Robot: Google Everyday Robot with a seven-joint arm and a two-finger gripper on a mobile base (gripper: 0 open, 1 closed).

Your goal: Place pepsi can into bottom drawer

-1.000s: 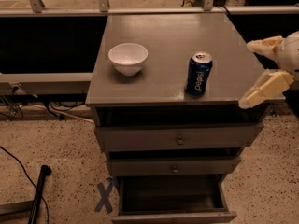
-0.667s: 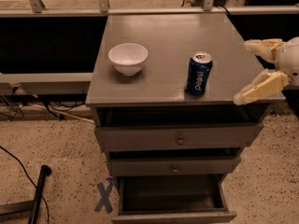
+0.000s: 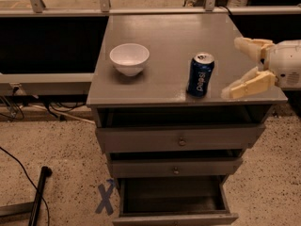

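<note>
With jaws apart just right of the pepsi can (image 3: 201, 74), the gripper (image 3: 232, 68) could clip it off-centre, toppling it off the cabinet's (image 3: 155, 86) near edge.

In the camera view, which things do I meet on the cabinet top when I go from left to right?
white bowl → pepsi can → gripper, open, at the right edge of the cabinet top.

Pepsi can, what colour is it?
The pepsi can is dark blue, silver-topped, camera view; open gripper beside it.
</note>
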